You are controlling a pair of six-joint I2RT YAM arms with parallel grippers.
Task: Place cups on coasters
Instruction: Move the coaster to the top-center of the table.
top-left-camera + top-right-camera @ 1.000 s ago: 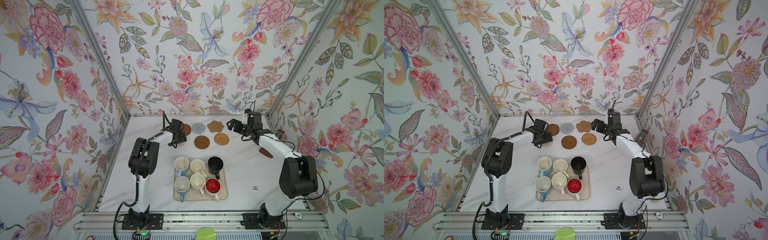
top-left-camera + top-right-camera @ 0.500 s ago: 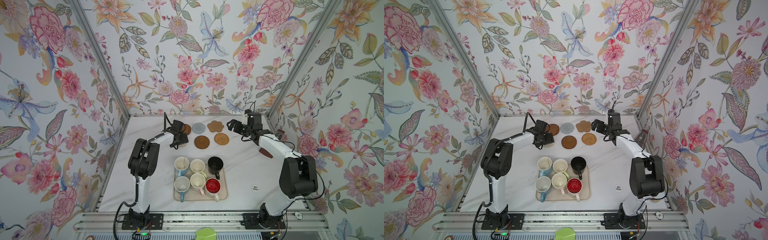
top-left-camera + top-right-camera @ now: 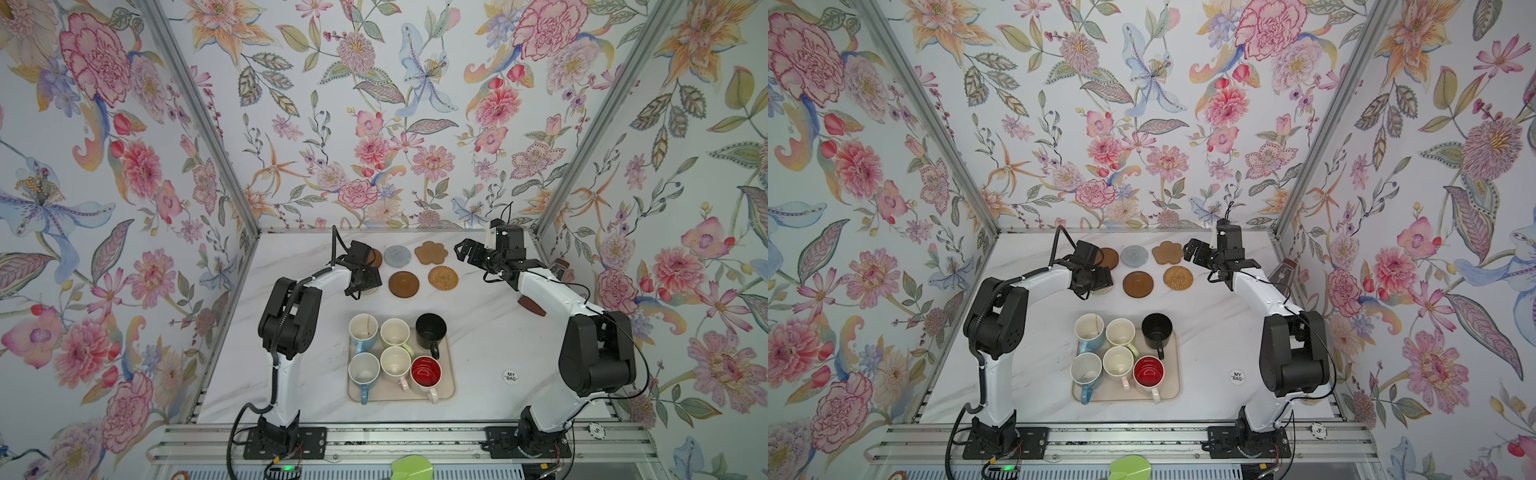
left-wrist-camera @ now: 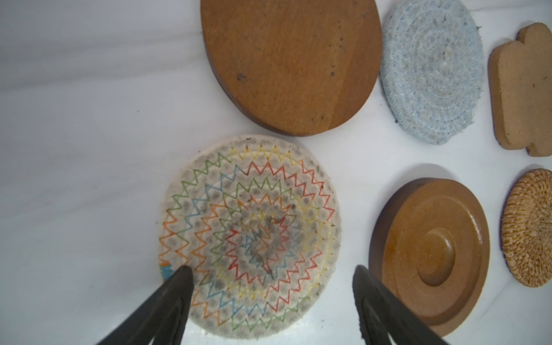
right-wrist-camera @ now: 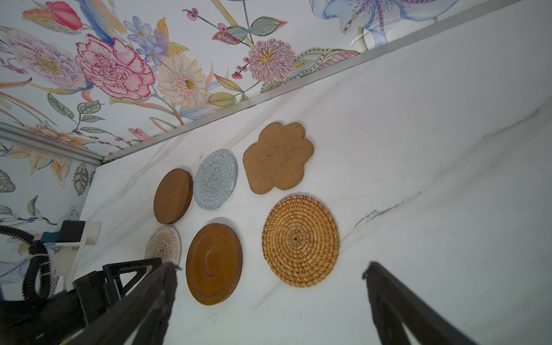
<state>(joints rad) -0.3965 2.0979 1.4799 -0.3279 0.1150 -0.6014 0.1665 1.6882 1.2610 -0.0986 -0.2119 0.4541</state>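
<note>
Six empty mugs (image 3: 395, 361), six bare coasters (image 3: 404, 284).
The mugs stand upright, bunched in two rows near the front; the coasters lie flat in two rows (close together) farther back.

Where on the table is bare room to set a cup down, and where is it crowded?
Bare marble: the strip between the coasters and the tray, and right of the tray around the sticker. Crowded: the mugs clustered at the tray.

I see the white marble counter (image 3: 478, 324) carrying six coasters (image 3: 403, 284) in two rows at upper centre, a beige tray (image 3: 386, 392) below them, and a round sticker (image 3: 510, 376) to the tray's right.
</note>
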